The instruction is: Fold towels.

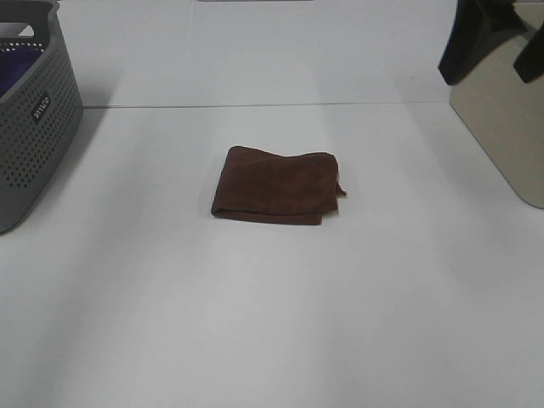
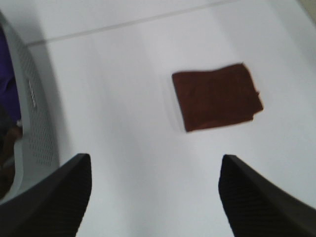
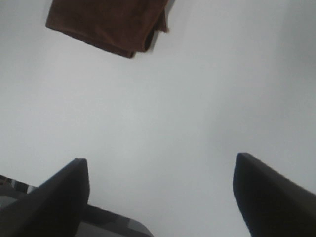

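Spreading across every view, a white surface (image 1: 272, 323) is being seen as the largest thing, with a thin seam line crossing it toward the far side in the high view. At the far left edge of that view a grey perforated basket (image 1: 34, 127) is being shown standing on the surface, and a purple cloth (image 1: 17, 64) is being glimpsed inside it. At the far right edge a beige box (image 1: 501, 136) is being shown, with a dark arm part (image 1: 476, 38) hanging in front of its upper portion.

Near the middle of the surface, well apart from both the basket and the box, the towel (image 1: 276, 184) is being shown lying flat. It is dark reddish-brown and is being seen folded into a compact rectangle, with layered edges showing along the side nearer the camera and a small loose corner sticking out on its right.

The left claw (image 2: 155, 197) is being held wide apart above bare surface, with nothing between its two dark fingers; the towel (image 2: 217, 97) is being seen well ahead of it and the basket (image 2: 29, 123) off to one side. The right claw (image 3: 160, 197) is likewise being held wide and empty, with the towel (image 3: 106, 22) lying well ahead of its fingertips.
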### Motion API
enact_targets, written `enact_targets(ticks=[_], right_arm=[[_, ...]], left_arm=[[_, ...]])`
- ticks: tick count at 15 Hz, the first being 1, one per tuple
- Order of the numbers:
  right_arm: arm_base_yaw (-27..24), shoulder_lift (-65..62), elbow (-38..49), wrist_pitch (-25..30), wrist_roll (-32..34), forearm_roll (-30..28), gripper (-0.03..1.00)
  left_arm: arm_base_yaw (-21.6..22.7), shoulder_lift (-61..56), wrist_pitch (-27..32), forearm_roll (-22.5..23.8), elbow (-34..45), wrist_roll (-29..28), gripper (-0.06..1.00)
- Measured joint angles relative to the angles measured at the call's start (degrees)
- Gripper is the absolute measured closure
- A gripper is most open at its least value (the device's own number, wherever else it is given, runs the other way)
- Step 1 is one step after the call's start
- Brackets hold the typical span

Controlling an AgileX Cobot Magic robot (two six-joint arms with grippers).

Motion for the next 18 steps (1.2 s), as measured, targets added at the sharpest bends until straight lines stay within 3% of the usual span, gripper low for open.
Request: enact_targets(ticks=[3,6,9,12,18], right_arm=[[0.0,-10.0,13.8,0.0,0.2,-1.8,0.21],[0.0,-20.7,30.3,-1.4,0.2,-1.9,0.21],[0.0,-28.7,41.0,-2.2,0.2,-1.9,0.21],[0.0,-35.4,46.9,-4.2,0.2,-2.2,0.21],[0.0,-47.6,50.9,-8.1,0.1,-3.5,0.21]], left_arm=[[0.0,-11.6,0.1,4.3,21.5,-2.4,0.25],[0.0,-26.8,-0.2,4.4,43.7,-2.8,0.25],[0.0,-40.7,-3.6,4.4,59.3,-2.8,0.25],[0.0,-53.3,-5.8,4.2,68.4,-2.3,0.25],[0.0,-63.5,-9.1,-1.7,69.9,8.3,0.25]])
